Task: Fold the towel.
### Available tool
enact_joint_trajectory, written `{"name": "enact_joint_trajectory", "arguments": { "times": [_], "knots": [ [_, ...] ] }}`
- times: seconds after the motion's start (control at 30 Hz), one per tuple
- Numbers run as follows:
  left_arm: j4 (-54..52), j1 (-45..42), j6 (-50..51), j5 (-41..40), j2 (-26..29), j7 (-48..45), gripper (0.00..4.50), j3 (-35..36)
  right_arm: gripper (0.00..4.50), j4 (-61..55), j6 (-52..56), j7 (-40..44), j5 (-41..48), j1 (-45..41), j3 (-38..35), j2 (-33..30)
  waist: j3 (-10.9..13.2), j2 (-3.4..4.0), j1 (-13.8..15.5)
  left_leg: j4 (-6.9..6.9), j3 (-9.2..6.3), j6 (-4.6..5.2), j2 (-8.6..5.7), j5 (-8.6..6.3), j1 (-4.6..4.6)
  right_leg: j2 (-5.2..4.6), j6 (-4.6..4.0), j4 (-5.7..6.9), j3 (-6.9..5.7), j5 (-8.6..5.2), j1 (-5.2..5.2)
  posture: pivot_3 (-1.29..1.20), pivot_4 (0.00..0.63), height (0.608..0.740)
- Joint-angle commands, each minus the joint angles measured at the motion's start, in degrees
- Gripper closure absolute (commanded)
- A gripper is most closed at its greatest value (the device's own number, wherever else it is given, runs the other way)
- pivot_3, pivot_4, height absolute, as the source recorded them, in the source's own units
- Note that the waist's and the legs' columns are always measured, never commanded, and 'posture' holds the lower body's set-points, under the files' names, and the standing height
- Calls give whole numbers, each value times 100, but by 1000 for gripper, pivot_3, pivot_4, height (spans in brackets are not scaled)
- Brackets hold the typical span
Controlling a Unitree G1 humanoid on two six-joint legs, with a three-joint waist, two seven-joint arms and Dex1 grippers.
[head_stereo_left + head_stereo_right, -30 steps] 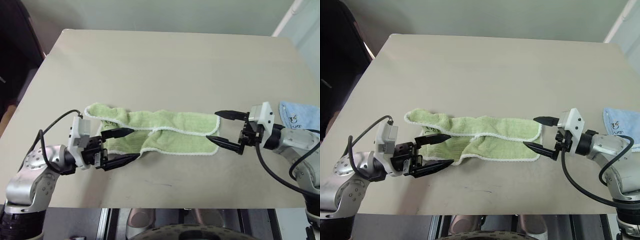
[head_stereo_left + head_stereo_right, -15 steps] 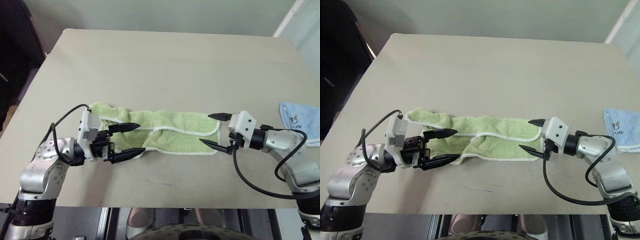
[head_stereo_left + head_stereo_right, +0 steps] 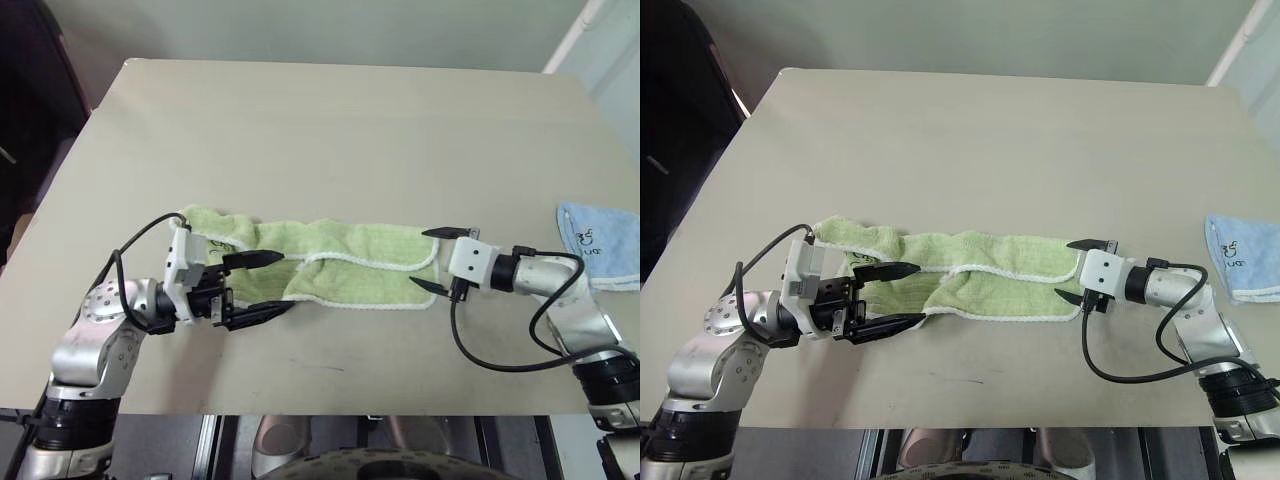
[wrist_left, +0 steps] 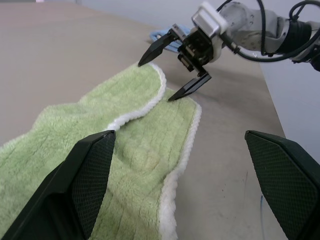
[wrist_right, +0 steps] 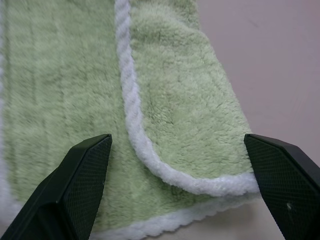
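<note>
The towel (image 3: pixel 340 262), light green with white edging, lies lengthwise across the near part of the table, rumpled and partly folded over itself. My left gripper (image 3: pixel 285 280) is open at the towel's left part. One of its fingers is over the cloth and the other is at the near edge. My right gripper (image 3: pixel 420 258) is open at the towel's right end, with its two fingers on either side of that end. The right wrist view shows the folded corner (image 5: pixel 185 115) close up between the fingers (image 5: pixel 85 170). The left wrist view looks along the towel (image 4: pixel 100 150) to the right gripper (image 4: pixel 155 81).
A small light blue cloth (image 3: pixel 600 240) lies at the table's right edge, behind the right arm. The beige table (image 3: pixel 340 130) stretches bare beyond the towel. Its front edge runs just below both arms.
My right gripper has sunk and moved in to the towel's right end, and its wrist has rolled. The left gripper has moved a little to the right. The towel lies as before.
</note>
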Motion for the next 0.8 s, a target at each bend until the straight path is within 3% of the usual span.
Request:
{"name": "enact_joint_trajectory", "arguments": {
  "times": [0.03, 0.37, 0.8],
  "knots": [
    [-93, 154, -197, 8, 5, -4, 0, 160, 27, 101, -289, 16, -34, -208, -42, 25, 0, 1, 0, 0, 0, 0, 0, 0, 0, 0, -1, 0, 0, 1, 0, 0, 150, 740],
    [-218, 388, -325, 2, -14, 109, 0, 174, 27, 700, -762, -112, -350, -669, 80, 212, 0, 1, -1, 0, 0, 1, 3, -1, 14, 1, -14, -1, 0, 8, -1, 0, 150, 740],
    [-346, 485, -401, 8, -108, 269, 0, 127, 27, 635, -1174, 118, -268, -642, 84, 261, 0, 1, -1, 0, 1, 2, 5, -9, 16, 1, -26, -4, -1, 11, -1, 0, 150, 740]
  ]
}}
